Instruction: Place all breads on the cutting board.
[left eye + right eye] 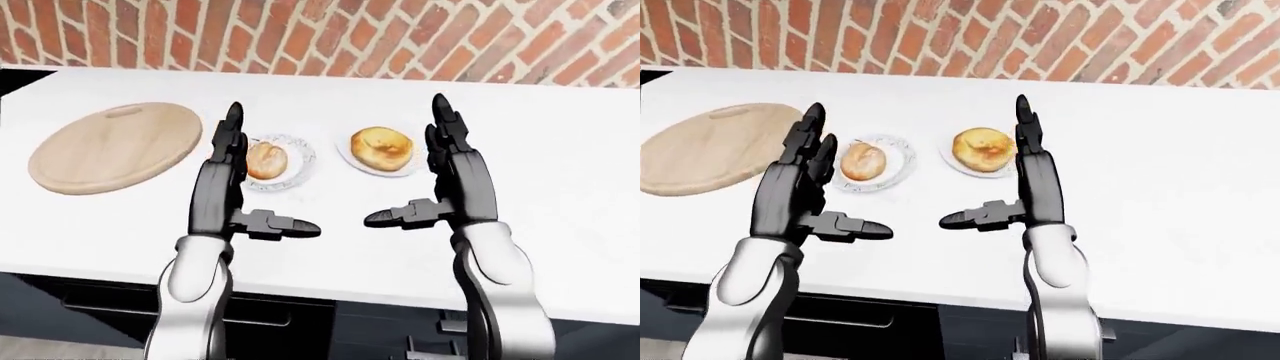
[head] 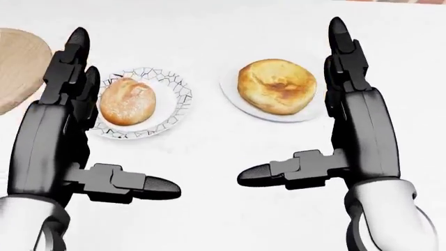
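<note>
A small bread roll (image 2: 127, 102) lies on a crackle-patterned plate (image 2: 175, 86). A larger round bread (image 2: 276, 86) rests on a plain white plate (image 2: 233, 102) to its right. The round wooden cutting board (image 1: 115, 146) lies at the left of the white counter and holds nothing. My left hand (image 2: 122, 125) stands open just left of the roll, fingers up and thumb pointing right. My right hand (image 2: 293, 110) stands open just right of the larger bread, thumb pointing left. Neither hand touches a bread.
A brick wall (image 1: 300, 34) runs along the top edge of the white counter (image 1: 560, 172). Dark cabinet fronts (image 1: 300, 326) show under the counter's bottom edge. The counter stretches on to the right of the plates.
</note>
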{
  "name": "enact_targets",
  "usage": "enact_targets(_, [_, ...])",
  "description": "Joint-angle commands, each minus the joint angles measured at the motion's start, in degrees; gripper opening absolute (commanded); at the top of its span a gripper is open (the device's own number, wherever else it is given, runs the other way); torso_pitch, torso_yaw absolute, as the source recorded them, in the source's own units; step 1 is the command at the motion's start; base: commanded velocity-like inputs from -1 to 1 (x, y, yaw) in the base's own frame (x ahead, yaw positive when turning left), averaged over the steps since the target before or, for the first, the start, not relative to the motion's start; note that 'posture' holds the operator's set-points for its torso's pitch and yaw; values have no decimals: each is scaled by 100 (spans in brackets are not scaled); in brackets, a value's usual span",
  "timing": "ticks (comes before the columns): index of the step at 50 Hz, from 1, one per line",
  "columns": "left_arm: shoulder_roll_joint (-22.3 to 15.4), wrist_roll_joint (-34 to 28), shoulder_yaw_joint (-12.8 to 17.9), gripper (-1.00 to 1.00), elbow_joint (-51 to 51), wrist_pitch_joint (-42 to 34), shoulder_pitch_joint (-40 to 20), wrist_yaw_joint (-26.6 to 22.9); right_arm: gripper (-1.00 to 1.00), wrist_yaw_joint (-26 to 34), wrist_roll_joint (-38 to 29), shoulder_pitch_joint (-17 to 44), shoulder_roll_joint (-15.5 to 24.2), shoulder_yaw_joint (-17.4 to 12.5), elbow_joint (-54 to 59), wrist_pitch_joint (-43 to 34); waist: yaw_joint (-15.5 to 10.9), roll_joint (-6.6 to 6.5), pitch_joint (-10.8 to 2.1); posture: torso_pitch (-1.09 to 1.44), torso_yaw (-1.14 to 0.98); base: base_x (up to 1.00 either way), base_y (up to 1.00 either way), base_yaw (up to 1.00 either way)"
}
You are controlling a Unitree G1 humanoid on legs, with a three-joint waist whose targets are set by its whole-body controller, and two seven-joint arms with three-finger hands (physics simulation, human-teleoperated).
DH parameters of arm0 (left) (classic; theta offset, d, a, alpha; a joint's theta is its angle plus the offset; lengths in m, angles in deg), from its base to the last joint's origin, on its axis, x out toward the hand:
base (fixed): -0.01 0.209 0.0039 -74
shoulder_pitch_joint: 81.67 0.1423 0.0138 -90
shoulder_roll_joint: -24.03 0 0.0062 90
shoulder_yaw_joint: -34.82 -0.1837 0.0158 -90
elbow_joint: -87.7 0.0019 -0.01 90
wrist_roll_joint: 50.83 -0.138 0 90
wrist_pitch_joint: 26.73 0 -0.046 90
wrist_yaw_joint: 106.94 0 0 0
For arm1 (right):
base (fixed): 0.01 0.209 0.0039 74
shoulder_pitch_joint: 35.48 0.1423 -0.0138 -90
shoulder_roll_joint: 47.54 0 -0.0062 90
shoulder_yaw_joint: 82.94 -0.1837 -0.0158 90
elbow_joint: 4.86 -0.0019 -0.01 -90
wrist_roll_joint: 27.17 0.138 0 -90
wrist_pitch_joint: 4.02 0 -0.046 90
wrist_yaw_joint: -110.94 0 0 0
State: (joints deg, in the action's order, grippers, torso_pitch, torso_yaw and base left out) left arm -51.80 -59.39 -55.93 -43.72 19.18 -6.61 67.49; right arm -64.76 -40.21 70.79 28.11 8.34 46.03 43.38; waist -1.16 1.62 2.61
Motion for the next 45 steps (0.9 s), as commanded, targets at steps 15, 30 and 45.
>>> enact_targets(15, [-112, 4, 100, 100, -575, -252, -172, -38, 100, 490, -821, 1476, 312, 4, -501, -1661, 26, -88, -243, 0, 0, 0, 0, 0])
enact_targets(30, [-153, -35, 118, 100, -609, -407, -350, -75, 100, 1196, -1435, 3277, 1166, -105, 1340, -2634, -14, -73, -116, 0, 0, 0, 0, 0])
enact_targets(45, [-135, 38, 161, 100, -424, -148, -229, -34, 100, 2394, -3451, 4706, 1120, -32, 4416, -980, 33, -134, -127, 0, 0, 0, 0, 0])
